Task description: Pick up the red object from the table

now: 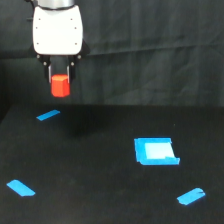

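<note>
The red object (60, 86) is a small orange-red block hanging in the air at the upper left of the exterior view, well above the table (100, 170). My gripper (60, 84) points straight down under its white wrist housing and is shut on the block, whose top sits between the dark fingers (50, 75). A faint dark shadow lies on the black surface beneath it.
A blue tape strip (48, 115) lies below the gripper. A blue square (155, 151) sits right of centre. Two more blue strips lie at the front left (21, 188) and front right (190, 196). A black cloth backdrop (150, 30) hangs behind.
</note>
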Available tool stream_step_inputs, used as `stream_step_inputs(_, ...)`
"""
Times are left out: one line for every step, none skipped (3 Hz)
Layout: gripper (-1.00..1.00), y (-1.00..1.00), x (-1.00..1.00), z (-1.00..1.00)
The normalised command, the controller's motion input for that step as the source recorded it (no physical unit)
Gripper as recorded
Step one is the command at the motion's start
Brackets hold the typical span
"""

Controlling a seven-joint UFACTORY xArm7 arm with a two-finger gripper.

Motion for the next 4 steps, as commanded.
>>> stream_step_inputs(-0.98, 0.0, 0.0, 0.12)
stream_step_inputs(-0.98, 0.0, 0.0, 0.12)
stream_step_inputs(-0.98, 0.0, 0.0, 0.12)
stream_step_inputs(-0.97, 0.0, 0.01, 0.12)
